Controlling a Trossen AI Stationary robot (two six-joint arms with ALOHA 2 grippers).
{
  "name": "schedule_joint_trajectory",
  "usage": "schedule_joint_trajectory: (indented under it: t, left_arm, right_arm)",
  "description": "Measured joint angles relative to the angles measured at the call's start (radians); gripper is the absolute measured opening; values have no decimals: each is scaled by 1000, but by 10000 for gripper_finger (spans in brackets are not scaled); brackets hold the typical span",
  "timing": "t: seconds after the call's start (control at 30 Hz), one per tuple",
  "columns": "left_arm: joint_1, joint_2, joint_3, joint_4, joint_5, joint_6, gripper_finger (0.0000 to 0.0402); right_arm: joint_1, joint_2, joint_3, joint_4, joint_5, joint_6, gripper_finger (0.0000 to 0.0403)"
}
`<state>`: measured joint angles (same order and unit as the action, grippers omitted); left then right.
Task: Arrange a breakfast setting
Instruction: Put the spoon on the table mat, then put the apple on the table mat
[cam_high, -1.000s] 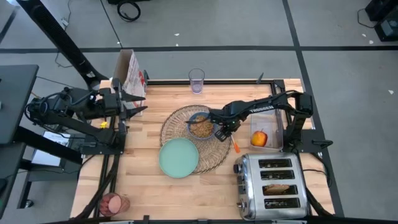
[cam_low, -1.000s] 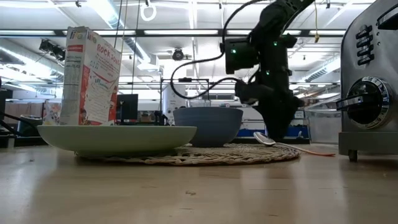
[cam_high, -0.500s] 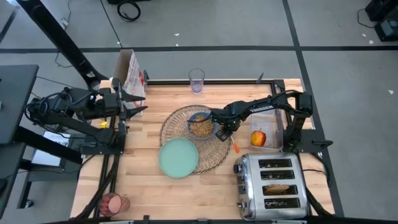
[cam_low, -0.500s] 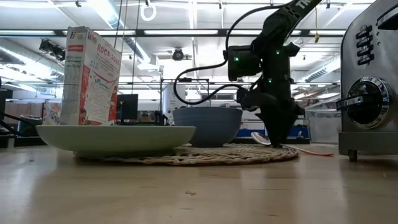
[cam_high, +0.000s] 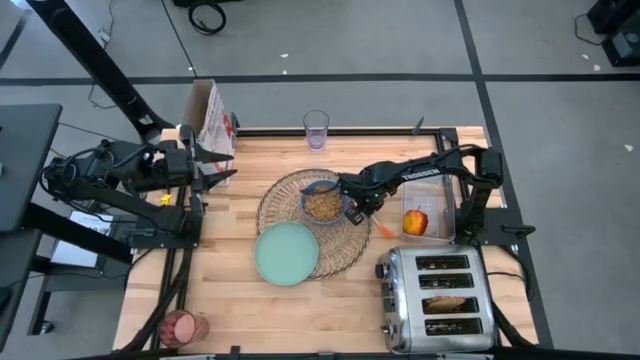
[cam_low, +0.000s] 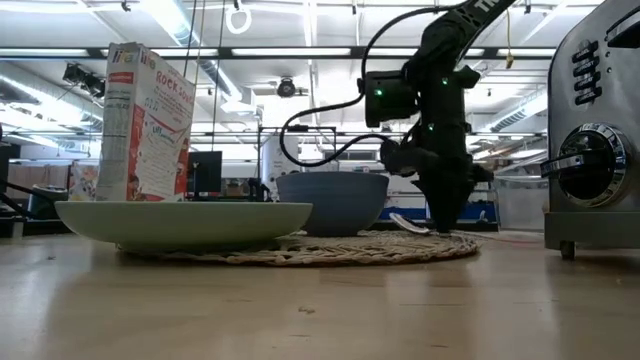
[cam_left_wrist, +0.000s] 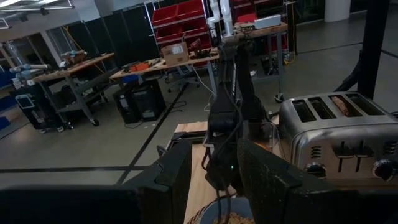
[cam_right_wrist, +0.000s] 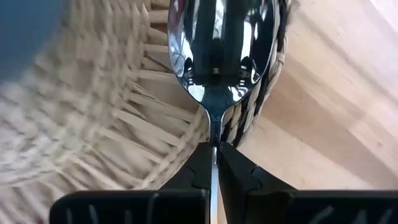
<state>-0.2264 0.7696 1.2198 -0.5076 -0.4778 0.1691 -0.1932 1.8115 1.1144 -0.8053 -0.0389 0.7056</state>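
Observation:
A round wicker placemat (cam_high: 300, 228) carries a blue bowl (cam_high: 322, 203) of cereal and, on its near edge, a mint-green plate (cam_high: 287, 252). My right gripper (cam_high: 360, 211) points down at the mat's right rim and is shut on the orange-handled spoon (cam_high: 380, 229). The apple (cam_high: 417, 221) lies in a clear tray at the right. Toast (cam_high: 447, 302) sits in the toaster's slots. A glass tinted pale purple (cam_high: 316, 131) stands at the far edge. My left gripper (cam_high: 218, 172) hovers level over the table's left edge, open and holding nothing. My right gripper pinches the spoon's thin metal neck (cam_right_wrist: 214, 138), just behind its bowl (cam_right_wrist: 222, 43), between its two fingertips (cam_right_wrist: 199, 160). The fingers come from above, pointing down. The spoon's bowl lies over the placemat's rim; I cannot tell whether it rests there or is lifted.
A chrome toaster (cam_high: 437, 298) fills the near right corner. A cereal box (cam_high: 212, 120) stands at the far left corner. A reddish round thing (cam_high: 182, 326) sits by the near left corner. Bare wood lies near the plate and left of the mat.
My right gripper has shut its fingers onto the spoon's neck while staying over the mat's right rim. The spoon's orange handle has shifted slightly toward the far edge.

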Motion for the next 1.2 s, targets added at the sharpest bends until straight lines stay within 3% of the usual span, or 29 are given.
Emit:
schedule_joint_trajectory:
  t: [0.17, 0.4, 0.57, 0.87, 1.2]
  left_arm:
    - [0, 0, 0, 1, 0, 0, 137]
    - [0, 0, 0, 2, 0, 6, 137]
    - [0, 0, 0, 5, 0, 12, 137]
    - [0, -13, 0, 31, 0, 31, 137]
    - [0, -19, 0, 32, 0, 35, 137]
  right_arm:
    - [-3, -2, 75, -53, 8, 122, 19]
    - [0, 3, 111, -29, -41, 544, 16]
    - [28, 33, 96, 10, -35, 684, 16]
    - [43, 53, 94, 40, -33, 765, 23]
    - [33, 53, 94, 40, -59, 722, 82]
